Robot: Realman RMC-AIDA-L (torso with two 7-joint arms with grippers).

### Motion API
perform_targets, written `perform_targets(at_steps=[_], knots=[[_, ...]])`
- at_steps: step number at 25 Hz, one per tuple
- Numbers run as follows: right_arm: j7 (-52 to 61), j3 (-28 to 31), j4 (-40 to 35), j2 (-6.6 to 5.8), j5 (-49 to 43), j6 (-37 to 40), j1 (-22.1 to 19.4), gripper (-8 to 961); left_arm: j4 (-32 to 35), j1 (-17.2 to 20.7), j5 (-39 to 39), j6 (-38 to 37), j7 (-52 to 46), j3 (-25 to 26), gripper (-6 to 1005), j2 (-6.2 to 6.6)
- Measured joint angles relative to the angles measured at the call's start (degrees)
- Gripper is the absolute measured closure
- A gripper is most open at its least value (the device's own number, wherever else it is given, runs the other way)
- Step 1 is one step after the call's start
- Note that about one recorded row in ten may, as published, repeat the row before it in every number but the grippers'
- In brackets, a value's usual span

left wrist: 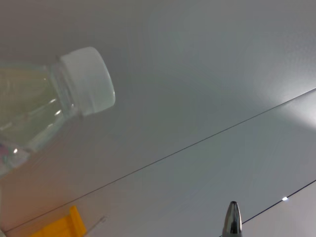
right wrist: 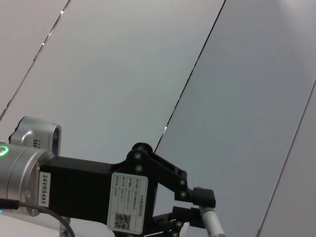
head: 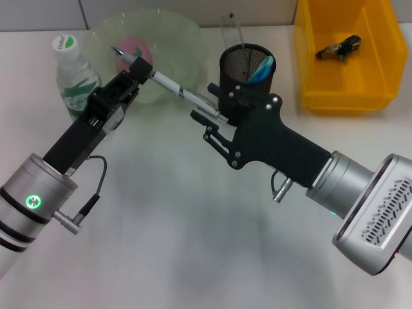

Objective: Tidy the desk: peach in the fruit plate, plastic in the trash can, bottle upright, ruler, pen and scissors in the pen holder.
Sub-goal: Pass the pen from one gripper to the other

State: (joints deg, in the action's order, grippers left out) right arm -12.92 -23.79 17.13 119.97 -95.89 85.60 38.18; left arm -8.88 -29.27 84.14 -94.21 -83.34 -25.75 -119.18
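— Pen (head: 168,84)? Held in the air near the worktop's far edge, clamped near its tip by the left end effector (head: 138,67).

— Handled as light, stiff, slick. Right end effector (head: 207,120) spread narrowly around the free end.

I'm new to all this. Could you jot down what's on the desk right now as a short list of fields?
Pen: held in the air between both arms, its tip over the fruit plate
Left gripper: jaws shut on the pen near its tip
Right gripper: at the pen's other end, beside the pen holder
Pen holder: black mesh, something blue inside
Fruit plate: clear green, with the peach in it
Bottle: upright, white cap
Trash can: yellow bin, small item inside
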Motion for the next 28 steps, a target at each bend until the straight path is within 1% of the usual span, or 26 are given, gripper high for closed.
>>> perform_targets(at_steps=[14,19,28], knots=[[0.0,0.1,0.3,0.00,0.0,-0.9,0.5,631,0.0,0.0,0.1,-0.3,-0.1,0.0,790,0.00],[0.0,0.4,0.3,0.00,0.0,-0.9,0.5,628,0.1,0.0,0.2,-0.3,-0.4,0.0,788,0.00],[0.0,0.5,0.3,0.00,0.0,-0.7,0.4,769,0.2,0.0,0.3,-0.1,-0.5,0.0,783,0.00]])
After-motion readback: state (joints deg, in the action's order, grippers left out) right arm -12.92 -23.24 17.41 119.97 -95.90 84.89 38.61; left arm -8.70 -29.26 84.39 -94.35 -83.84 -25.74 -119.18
